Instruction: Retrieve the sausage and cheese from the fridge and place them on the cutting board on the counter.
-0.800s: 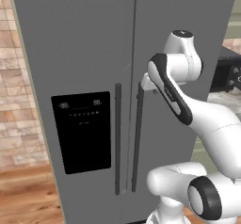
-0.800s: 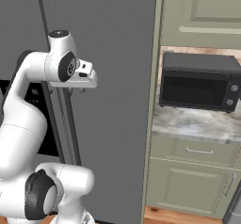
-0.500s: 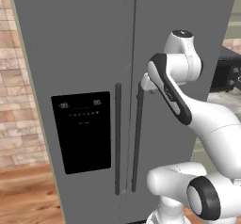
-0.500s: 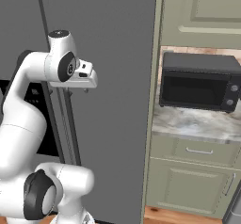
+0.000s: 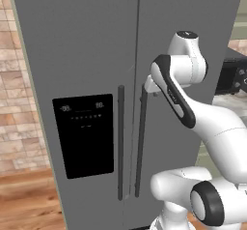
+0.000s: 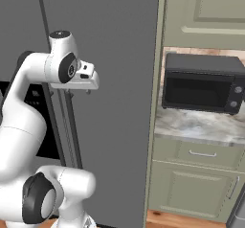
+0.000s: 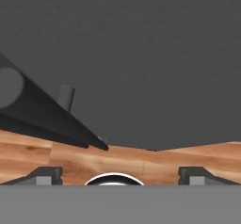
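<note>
Beside the fridge (image 5: 96, 55) right door handle (image 5: 141, 142), tool (image 6: 76, 92) spread wide, pointing down, grasping nothing.

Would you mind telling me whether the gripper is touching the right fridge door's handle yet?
Cannot tell. In the hand view the gripper is open, its fingertips closing on nothing, with the dark handle beside them; no view shows a clear gap or contact.

I see the fridge (image 5: 96, 55) filling the left base view, grey, both doors shut, black dispenser panel lower left. The marbled counter (image 6: 201, 126) sits right of centre in the right base view.
</note>
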